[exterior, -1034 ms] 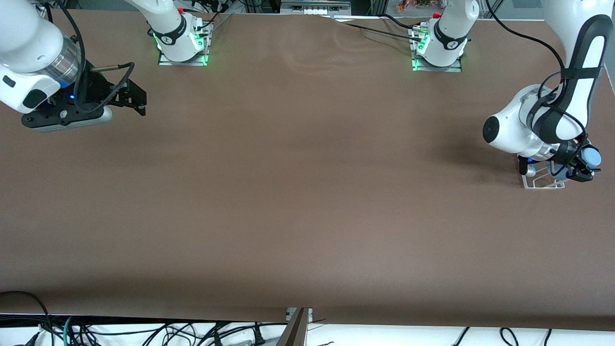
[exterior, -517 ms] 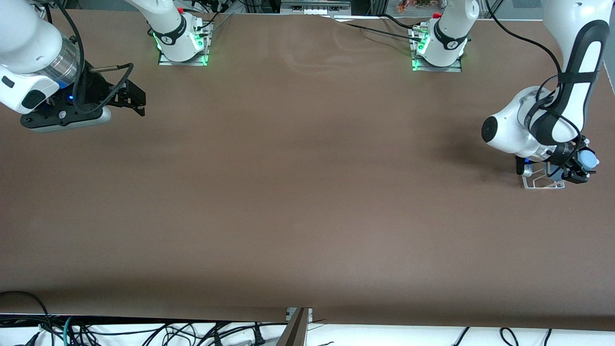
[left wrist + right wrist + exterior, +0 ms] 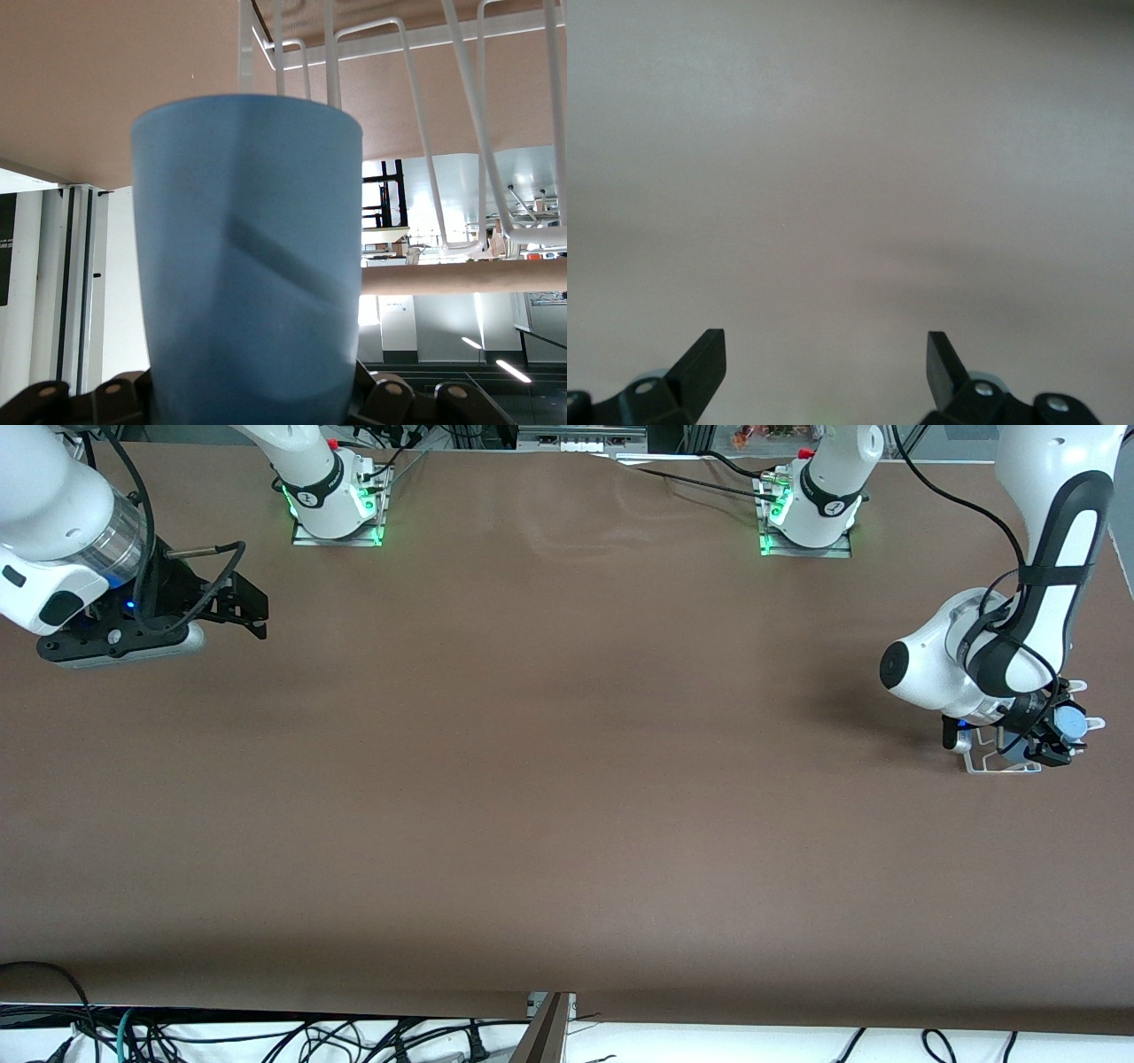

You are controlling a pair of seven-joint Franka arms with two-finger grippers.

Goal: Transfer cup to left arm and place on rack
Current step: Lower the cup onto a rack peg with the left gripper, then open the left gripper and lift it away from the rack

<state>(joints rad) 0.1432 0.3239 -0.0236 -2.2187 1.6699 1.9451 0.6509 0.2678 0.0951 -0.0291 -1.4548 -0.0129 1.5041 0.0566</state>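
The light-blue cup [image 3: 1070, 724] is clamped in my left gripper [image 3: 1054, 737], which is shut on it right over the white wire rack [image 3: 985, 763] at the left arm's end of the table. In the left wrist view the cup [image 3: 252, 266] fills the middle, upside down between the jaws of the left gripper [image 3: 252, 405]. The rack's wire loops [image 3: 423, 133] stand just past the cup's end. My right gripper [image 3: 257, 607] waits open above the table at the right arm's end, and the right wrist view shows the right gripper [image 3: 826, 354] with nothing between its fingers.
Both arm bases [image 3: 337, 509] [image 3: 806, 518] stand along the table's edge farthest from the front camera. The brown tabletop [image 3: 567, 762] stretches bare between the arms. Cables hang below the near edge.
The left arm has lowered and drawn the cup closer in over the rack. The right arm has hardly moved.
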